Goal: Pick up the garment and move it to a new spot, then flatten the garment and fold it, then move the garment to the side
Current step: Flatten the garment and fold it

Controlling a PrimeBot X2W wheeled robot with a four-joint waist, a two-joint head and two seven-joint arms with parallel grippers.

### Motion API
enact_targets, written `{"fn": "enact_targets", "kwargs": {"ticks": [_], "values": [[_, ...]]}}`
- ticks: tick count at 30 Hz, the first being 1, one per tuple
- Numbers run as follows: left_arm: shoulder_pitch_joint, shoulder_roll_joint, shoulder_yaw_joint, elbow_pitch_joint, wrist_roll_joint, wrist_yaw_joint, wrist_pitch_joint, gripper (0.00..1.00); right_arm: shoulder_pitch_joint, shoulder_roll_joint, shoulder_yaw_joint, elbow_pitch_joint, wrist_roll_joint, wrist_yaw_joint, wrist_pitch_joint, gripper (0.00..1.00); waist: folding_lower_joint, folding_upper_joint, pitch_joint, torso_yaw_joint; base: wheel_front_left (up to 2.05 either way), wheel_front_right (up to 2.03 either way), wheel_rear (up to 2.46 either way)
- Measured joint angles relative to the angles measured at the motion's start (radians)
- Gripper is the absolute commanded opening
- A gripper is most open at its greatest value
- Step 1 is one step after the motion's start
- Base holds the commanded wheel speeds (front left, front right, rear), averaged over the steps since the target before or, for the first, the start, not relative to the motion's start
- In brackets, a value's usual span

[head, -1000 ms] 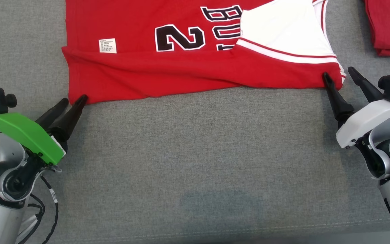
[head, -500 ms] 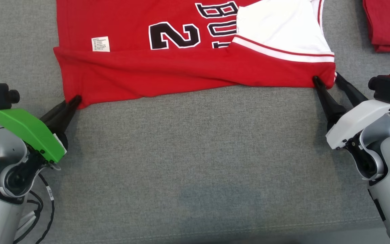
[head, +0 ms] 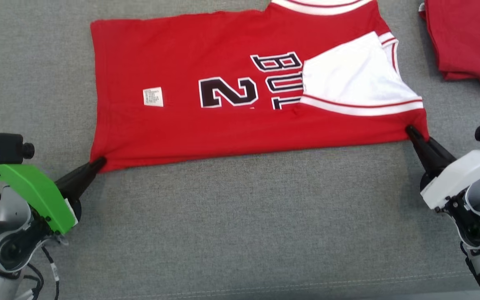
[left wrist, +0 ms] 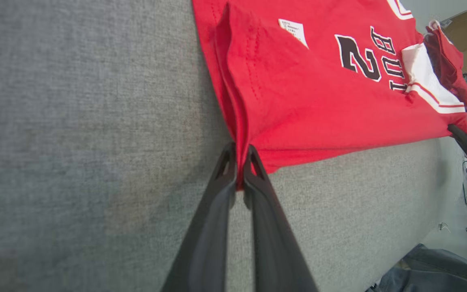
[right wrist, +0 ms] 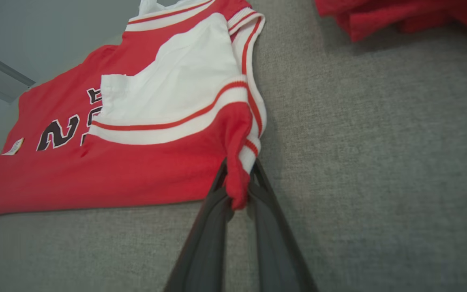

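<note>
Now left claw (head: 100, 160), right claw (head: 410, 130) pinching jersey (head: 223, 129) corners, earlier open

Closed left tool (head: 98, 161), closed right tool (head: 411, 131)

Black numeral 2 (head: 228, 91) outlined in white on the red jersey (head: 173, 54), beside it black letters BU (head: 279, 71), the rest of the word mostly hidden under a red fold, small white label (head: 153, 96), its print too small to read

Grey cloth surface (head: 240, 216) bare near side of jersey (head: 181, 129); second red garment (head: 469, 41) lies far right.
</note>
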Motion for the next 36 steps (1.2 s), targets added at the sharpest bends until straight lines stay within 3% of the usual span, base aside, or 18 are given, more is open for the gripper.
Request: {"fn": "enact_targets", "kwargs": {"ticks": [8,19,20,21,22,23,28,33,36], "values": [[0.168,0.052,0.016,-0.091,-0.073,-0.003,0.04,0.0,0.166,-0.03,-0.024,-0.095,0.044,-0.002,0.056,0.0,-0.0001,0.0,-0.061,0.008,0.0,0.0,0.0],[0.275,0.036,0.036,-0.158,-0.112,-0.003,-0.006,0.0,0.3,-0.041,-0.022,-0.192,0.05,-0.027,0.092,0.0,0.0,0.0,-0.039,0.009,0.0,0.0,0.0],[0.278,0.037,0.039,-0.162,-0.111,-0.002,-0.009,0.0,0.301,-0.05,-0.015,-0.201,0.043,-0.028,0.099,0.18,-0.0001,0.0,-0.036,0.009,0.0,0.0,0.0],[0.28,0.037,0.039,-0.166,-0.106,-0.002,-0.009,0.0,0.3,-0.059,-0.012,-0.21,0.031,-0.029,0.103,0.46,0.0,0.0,-0.034,0.009,0.0,0.0,0.0],[0.282,0.037,0.039,-0.167,-0.104,0.001,-0.011,0.22,0.299,-0.065,-0.012,-0.219,0.022,-0.03,0.103,0.91,-0.0001,0.0,-0.032,0.008,0.0,0.0,0.0],[0.285,0.039,0.036,-0.17,-0.097,0.001,-0.013,0.99,0.298,-0.071,-0.011,-0.226,0.016,-0.03,0.104,1.0,0.0,0.0,-0.03,0.008,0.0,0.0,0.0],[0.29,0.068,0.021,-0.212,-0.045,0.005,-0.011,1.0,0.296,-0.099,-0.005,-0.284,-0.008,-0.038,0.131,1.0,0.0,0.0,-0.021,0.009,0.0,0.0,0.0],[0.269,0.179,0.091,-0.303,0.02,0.009,-0.018,1.0,0.232,-0.172,-0.046,-0.415,-0.032,-0.045,0.158,1.0,-0.0001,0.0,0.003,0.013,0.0,0.0,0.0],[0.218,0.198,0.105,-0.35,0.017,0.008,-0.012,1.0,0.143,-0.205,-0.052,-0.466,-0.049,-0.044,0.181,1.0,0.0,0.0,0.019,0.013,0.0,0.0,0.0]]}}
